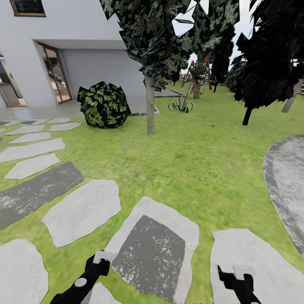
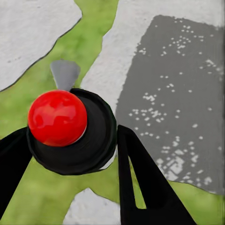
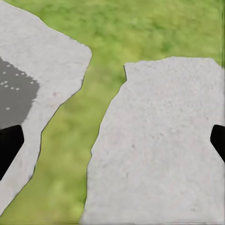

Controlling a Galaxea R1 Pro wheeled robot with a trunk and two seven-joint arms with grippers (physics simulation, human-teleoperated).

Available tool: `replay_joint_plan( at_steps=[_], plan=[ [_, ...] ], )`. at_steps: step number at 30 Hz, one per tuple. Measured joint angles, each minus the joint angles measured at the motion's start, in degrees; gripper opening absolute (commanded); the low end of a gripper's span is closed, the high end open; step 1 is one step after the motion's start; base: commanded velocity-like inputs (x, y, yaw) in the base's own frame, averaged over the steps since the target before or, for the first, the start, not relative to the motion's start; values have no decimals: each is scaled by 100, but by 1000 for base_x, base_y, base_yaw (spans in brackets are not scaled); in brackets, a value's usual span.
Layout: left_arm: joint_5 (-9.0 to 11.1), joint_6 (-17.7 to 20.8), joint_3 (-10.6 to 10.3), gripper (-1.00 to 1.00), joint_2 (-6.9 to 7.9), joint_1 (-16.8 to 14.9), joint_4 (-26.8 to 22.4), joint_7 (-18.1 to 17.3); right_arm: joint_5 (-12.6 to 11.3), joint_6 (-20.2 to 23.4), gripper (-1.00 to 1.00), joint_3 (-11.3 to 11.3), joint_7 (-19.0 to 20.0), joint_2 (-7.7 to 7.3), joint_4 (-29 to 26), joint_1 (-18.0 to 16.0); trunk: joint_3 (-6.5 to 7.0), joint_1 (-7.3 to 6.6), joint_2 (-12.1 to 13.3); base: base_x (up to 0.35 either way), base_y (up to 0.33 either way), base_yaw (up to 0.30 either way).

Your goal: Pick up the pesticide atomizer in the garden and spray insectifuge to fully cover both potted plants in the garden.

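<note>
Head view, left to right. White house wall [image 1: 97,38] with a wood-framed glass door [image 1: 55,71] sat at far left. Pale stepping stones [image 1: 80,211] ran across the lawn [image 1: 190,160] below it, one slab darker grey [image 1: 36,192]. A round dark-leaved bush [image 1: 104,104] stood just in front of the wall. Beside it, a thin grey tree trunk [image 1: 150,105] under a dark canopy. Further back, a spiky thin-leaved clump [image 1: 182,105] in the grass and a small palm [image 1: 196,82]. More dark trees [image 1: 270,55] at right. The curved edge of a grey mottled paved area [image 1: 287,185] came in at far right.

Left gripper [image 1: 99,264] was low at the bottom edge, over a stone with a dark patch [image 1: 150,253]. In the left wrist view its black fingers [image 2: 145,187] were closed around the atomizer, a red ball on a black round body.

Right gripper [image 1: 236,278] was low at the bottom right, over a pale stone [image 1: 253,253]. In the right wrist view the finger tips [image 3: 9,145] sat at opposite edges, wide apart, with bare stone [image 3: 159,140] and grass between.

The potted plants could not be made out in any view.
</note>
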Motion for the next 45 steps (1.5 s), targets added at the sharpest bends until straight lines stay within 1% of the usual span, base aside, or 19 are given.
replay_joint_plan(
  at_steps=[9,27,45],
  plan=[
    [-4,10,-6,-100,3,0,-5,-2,-6,0,100,0,0,-4,9,0,29,0,0,0,0,-287],
    [-8,-11,-8,-100,0,0,-5,-2,-6,0,100,0,0,3,10,0,30,0,0,0,-6,-297],
    [-21,-15,-9,-100,1,1,-1,-1,-6,1,100,-1,0,9,10,0,30,-1,0,16,-248,-298]
  ],
)
